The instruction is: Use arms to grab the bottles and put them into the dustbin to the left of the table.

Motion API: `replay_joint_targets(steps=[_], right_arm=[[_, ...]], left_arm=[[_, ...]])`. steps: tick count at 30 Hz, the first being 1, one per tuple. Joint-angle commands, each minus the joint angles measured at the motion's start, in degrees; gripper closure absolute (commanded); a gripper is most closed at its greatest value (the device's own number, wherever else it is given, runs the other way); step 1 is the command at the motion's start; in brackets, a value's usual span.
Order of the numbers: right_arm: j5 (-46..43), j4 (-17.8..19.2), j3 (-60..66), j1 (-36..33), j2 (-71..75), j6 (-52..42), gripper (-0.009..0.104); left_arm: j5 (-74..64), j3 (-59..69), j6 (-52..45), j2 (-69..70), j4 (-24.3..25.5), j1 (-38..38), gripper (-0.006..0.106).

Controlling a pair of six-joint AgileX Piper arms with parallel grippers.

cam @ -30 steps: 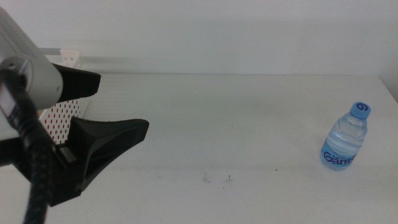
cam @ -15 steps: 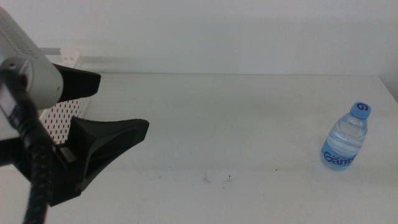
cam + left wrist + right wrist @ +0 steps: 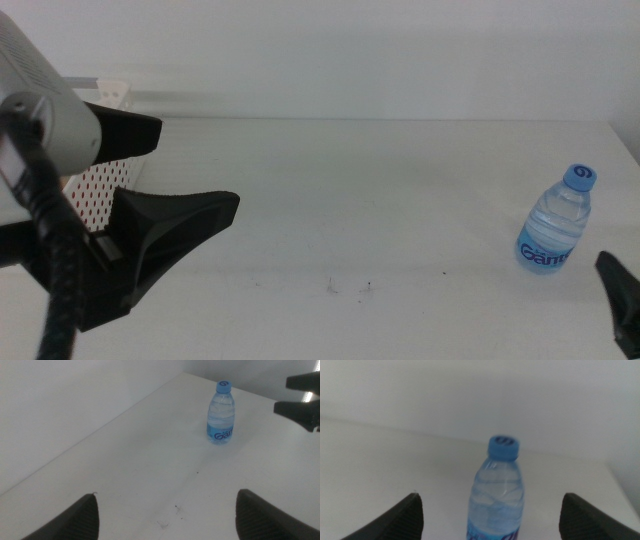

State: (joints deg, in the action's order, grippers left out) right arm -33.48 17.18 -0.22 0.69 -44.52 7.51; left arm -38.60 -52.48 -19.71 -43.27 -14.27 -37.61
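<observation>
The right gripper (image 3: 490, 510) has newly come into the middle view at its bottom right corner, where only a dark tip is seen; its jaws are wide apart and hold nothing, and the single water bottle (image 3: 496, 491) stands upright on the table (image 3: 400, 190) just ahead of it, between the two jaws' lines. The left gripper (image 3: 170, 165) has not moved, also wide open and empty, with the bottle well apart from it. There is one bottle, one dustbin (image 3: 100, 180), half hidden behind the left gripper, and two grippers.
</observation>
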Motion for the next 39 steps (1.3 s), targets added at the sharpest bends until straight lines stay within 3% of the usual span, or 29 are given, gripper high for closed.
replay_joint_targets(steps=[1, 14, 21, 31, 34, 39], right_arm=[[-2.81, 1.36, 0.22, 0.46, -3.4, 0.6, 0.02], [-4.23, 1.36, 0.22, 0.46, -7.0, 2.15, 0.02], [-2.14, 2.16, 0.22, 0.46, -7.26, 9.45, 0.02], [-4.55, 3.99, 0.22, 0.46, -11.9, 4.63, 0.02], [-7.55, 3.11, 0.22, 0.46, -14.29, 2.74, 0.02], [-11.21, -3.85, 0.22, 0.46, -17.25, -2.08, 0.02]], left_arm=[[0.74, 0.32, 0.23, 0.23, -0.11, -0.12, 0.007], [0.74, 0.32, 0.25, 0.23, 0.48, -0.12, 0.007], [0.63, 0.32, 0.25, 0.23, 0.46, -0.12, 0.007], [0.63, 0.32, 0.25, 0.23, 0.46, -0.12, 0.007], [0.63, 0.32, 0.25, 0.23, 0.46, -0.12, 0.007], [0.75, 0.32, 0.25, 0.26, 0.46, -0.12, 0.007]])
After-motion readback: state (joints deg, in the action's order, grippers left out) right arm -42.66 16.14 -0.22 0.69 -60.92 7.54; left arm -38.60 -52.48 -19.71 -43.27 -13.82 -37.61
